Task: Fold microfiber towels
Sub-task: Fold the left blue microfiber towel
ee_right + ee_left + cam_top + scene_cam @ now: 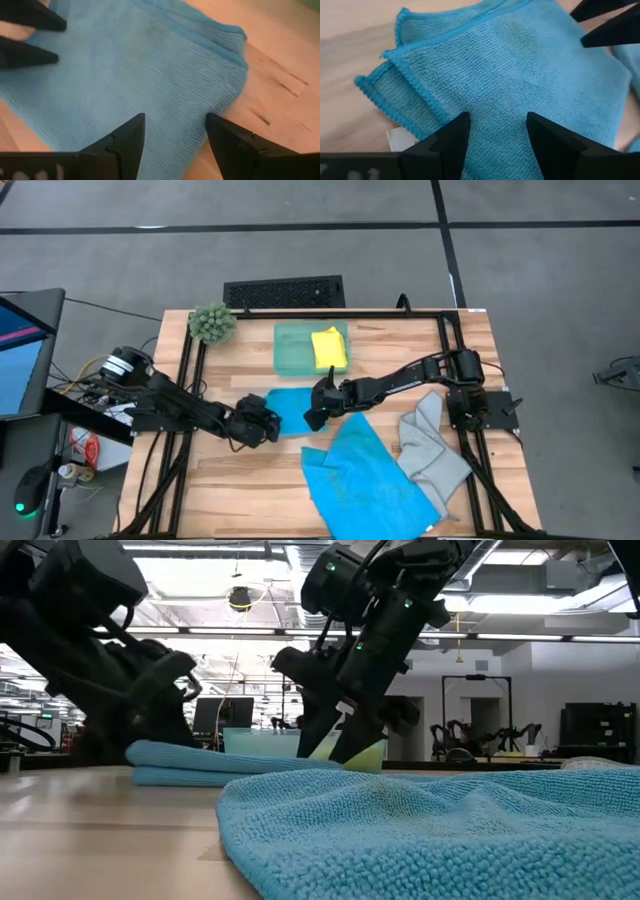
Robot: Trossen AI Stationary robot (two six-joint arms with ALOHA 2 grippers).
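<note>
Two grippers meet over one folded blue towel (290, 408) at the middle of the high view. From the left of the frame the left gripper (272, 423) reaches in and hangs at the towel's left edge, its fingers (451, 141) spread apart above the cloth with nothing between them; the left wrist view shows two layered, stitched edges of the fold lying on the wood just beyond them. From the right the right gripper (315, 416) comes down at the same towel's right edge, its fingers (126, 137) likewise parted and holding nothing, the blue pile directly below. In the low view the folded towel lies flat on the table (250, 480) between the two arms.

Left of centre at the upper edge of the table sits a fuzzy green plant ball (212, 323). Just right of it lies a translucent green tray (292, 352) with a folded yellow towel (329, 348) in its right half. Lower right of centre a second blue towel (365, 475) lies spread and rumpled, close to the right gripper. At its right edge, touching it, a grey towel (432, 445) lies crumpled.

No writing or label can be read.
</note>
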